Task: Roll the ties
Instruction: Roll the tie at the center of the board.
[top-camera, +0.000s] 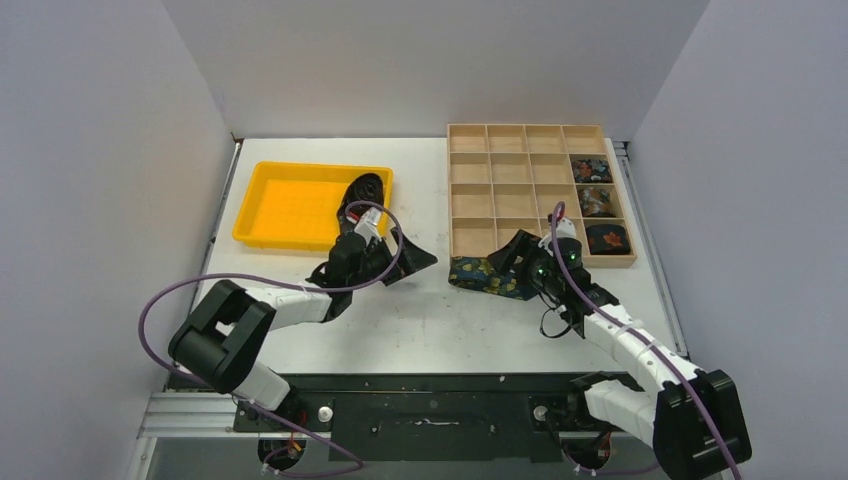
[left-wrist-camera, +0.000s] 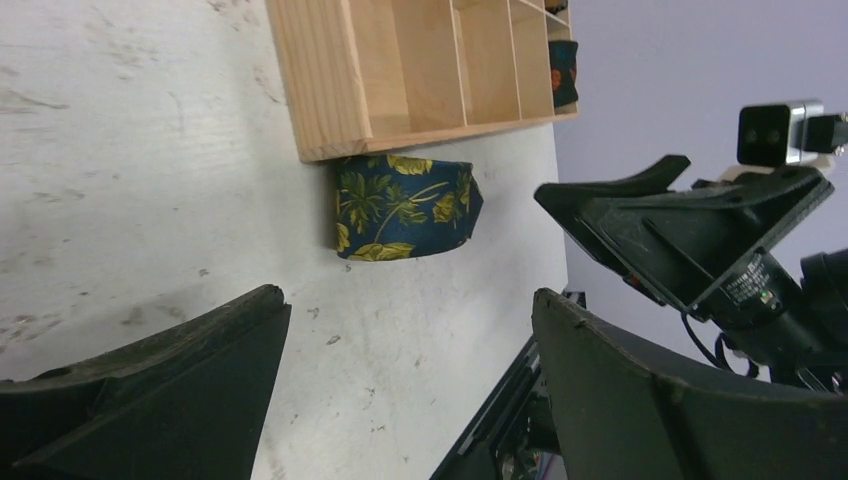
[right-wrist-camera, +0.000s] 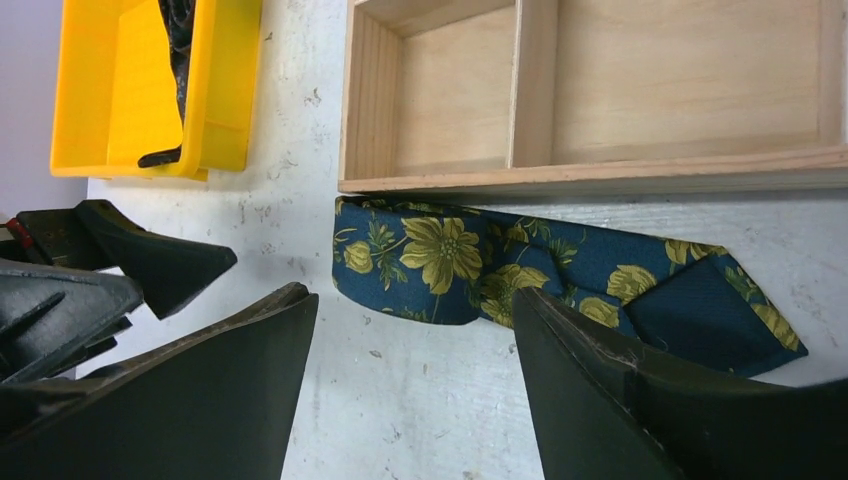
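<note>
A navy tie with yellow flowers (top-camera: 485, 276) lies folded flat on the table against the front wall of the wooden compartment box (top-camera: 500, 180). It also shows in the left wrist view (left-wrist-camera: 405, 205) and the right wrist view (right-wrist-camera: 450, 260). My left gripper (top-camera: 410, 262) (left-wrist-camera: 410, 298) hovers to its left, open and empty. My right gripper (top-camera: 508, 258) (right-wrist-camera: 412, 298) is open just above the tie's near edge, one finger overlapping the fabric, nothing held. Three rolled ties (top-camera: 597, 201) sit in the box's right column, its back cell empty. A dark tie (top-camera: 365, 190) lies in the yellow tray (top-camera: 290, 205).
The yellow tray (right-wrist-camera: 150, 90) sits at the back left, the wooden box (right-wrist-camera: 600, 100) (left-wrist-camera: 400, 70) at the back right with most compartments bare. The two grippers are close together mid-table. White walls enclose the table on three sides.
</note>
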